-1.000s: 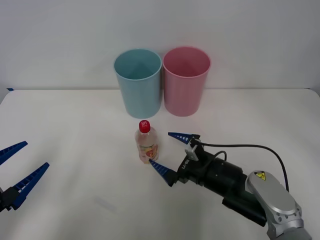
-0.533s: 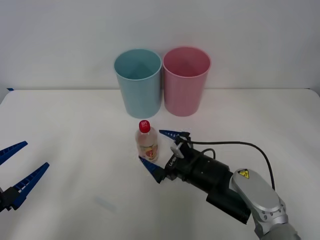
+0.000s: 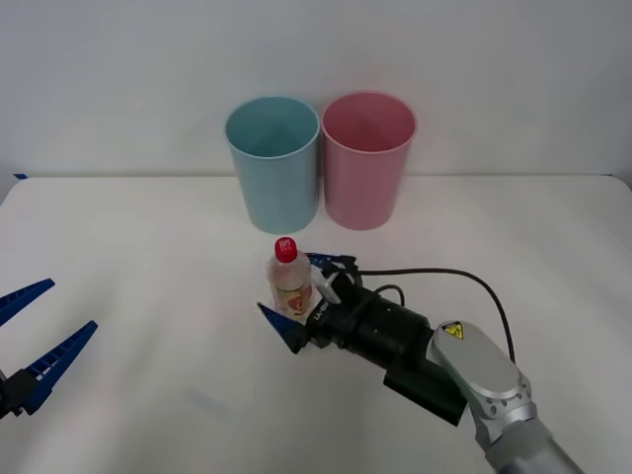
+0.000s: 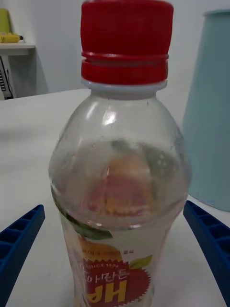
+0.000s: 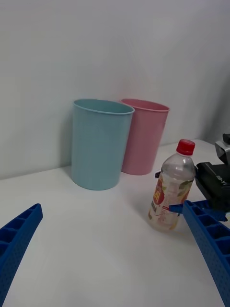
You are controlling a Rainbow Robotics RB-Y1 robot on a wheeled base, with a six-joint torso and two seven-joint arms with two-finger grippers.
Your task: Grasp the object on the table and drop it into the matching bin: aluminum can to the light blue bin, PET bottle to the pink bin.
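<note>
The counter (image 3: 138,237) carries all task items on its white surface. The light blue bin (image 3: 273,163) and the pink bin (image 3: 367,158) stand upright side by side at the far edge, mouths open to receive a drop from above. The right gripper (image 3: 301,296) lies low over the counter with its jaws spread, one on each side of the PET bottle (image 3: 290,281), placed so that closing would clamp the body below the red cap. Contact with the label probably has not occurred; the right wrist view shows gaps on both sides. The left gripper (image 3: 35,331) is parked at the near left, jaws released. The bottle stands upright in front of the bins.
</note>
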